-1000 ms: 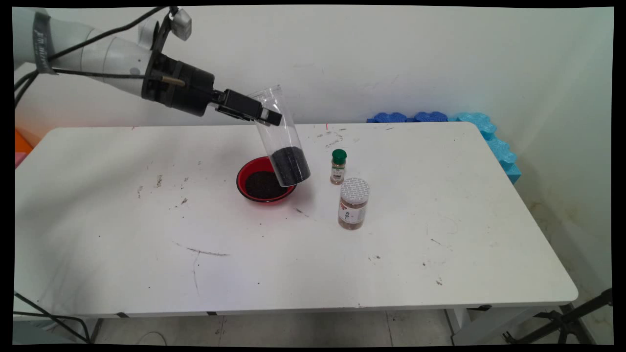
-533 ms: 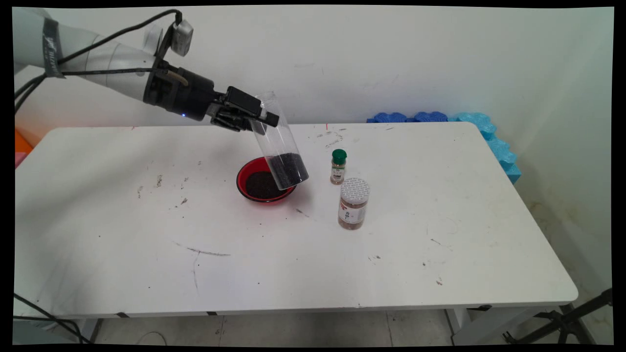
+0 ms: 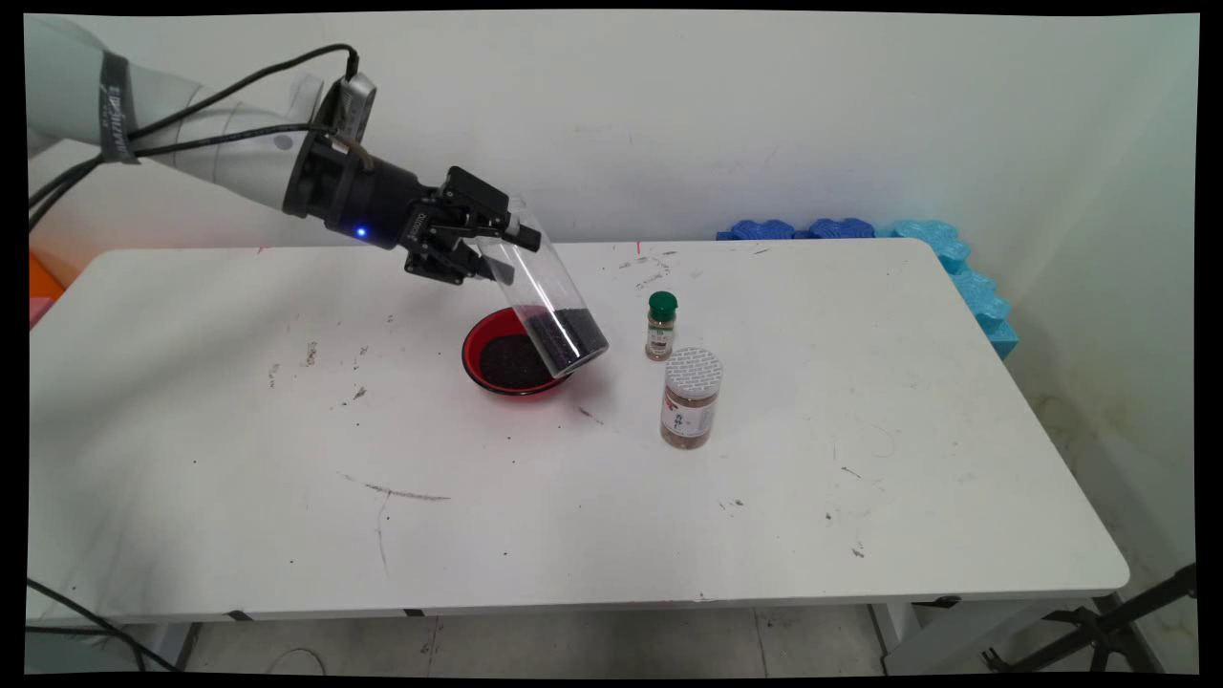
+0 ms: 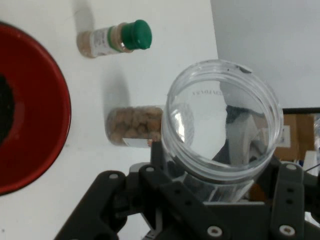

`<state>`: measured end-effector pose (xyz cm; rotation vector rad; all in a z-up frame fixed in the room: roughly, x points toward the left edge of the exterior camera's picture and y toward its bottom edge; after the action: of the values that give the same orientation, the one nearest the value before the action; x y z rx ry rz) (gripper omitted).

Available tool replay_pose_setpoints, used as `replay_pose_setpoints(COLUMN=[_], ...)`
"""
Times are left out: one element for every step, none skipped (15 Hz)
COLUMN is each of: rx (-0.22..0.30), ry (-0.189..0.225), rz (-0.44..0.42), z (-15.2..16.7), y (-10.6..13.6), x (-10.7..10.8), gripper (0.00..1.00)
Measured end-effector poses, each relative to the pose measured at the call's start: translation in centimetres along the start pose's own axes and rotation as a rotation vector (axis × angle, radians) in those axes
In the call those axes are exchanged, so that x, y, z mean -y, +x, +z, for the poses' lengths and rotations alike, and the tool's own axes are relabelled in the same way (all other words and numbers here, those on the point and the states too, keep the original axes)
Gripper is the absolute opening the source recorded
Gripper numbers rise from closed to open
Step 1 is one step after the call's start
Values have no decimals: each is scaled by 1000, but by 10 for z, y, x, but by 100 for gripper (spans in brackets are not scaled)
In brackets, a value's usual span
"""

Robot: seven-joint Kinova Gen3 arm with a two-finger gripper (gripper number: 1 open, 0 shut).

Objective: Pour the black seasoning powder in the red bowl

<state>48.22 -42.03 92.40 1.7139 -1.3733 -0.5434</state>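
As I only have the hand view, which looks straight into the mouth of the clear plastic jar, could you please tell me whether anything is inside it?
Observer: Yes. In the main view the clear plastic jar, gripped near its mouth by the black gripper, has black granules filling its lower end.
Operator: Thank you. How does it sit relative to the red bowl?
Observer: It is tilted, mouth up and to the left, with its base over the right side of the red bowl. I cannot tell whether they touch.
Operator: And the brown-filled jar that is half hidden for me?
Observer: The brown-filled jar stands upright with a white perforated lid, nearer the camera than the small green-capped bottle.
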Motion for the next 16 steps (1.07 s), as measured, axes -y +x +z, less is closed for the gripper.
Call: replay_pose_setpoints(rx=[2, 4, 6, 7, 8, 11, 14, 19, 24, 28, 31, 34, 36, 37, 38, 38], ry=[-1, -3, -5, -9, -13, -16, -21, -25, -28, -31, -34, -36, -39, -40, -42, -43], rz=[-39, -70, -109, -147, -174, -200, -229, -262, -296, -328, -356, -388, -418, -444, -471, -493], z=[1, 1, 3, 4, 5, 6, 7, 9, 11, 13, 14, 16, 18, 20, 21, 23], y=[0, 0, 0, 0, 0, -1, -1, -2, -2, -3, -3, -4, -4, -4, -4, -4], x=[2, 3, 4, 5, 6, 6, 6, 7, 7, 8, 9, 9, 10, 11, 13, 14], gripper=[0, 0, 0, 0, 0, 0, 0, 0, 0, 0, 0, 0, 0, 0, 0, 0])
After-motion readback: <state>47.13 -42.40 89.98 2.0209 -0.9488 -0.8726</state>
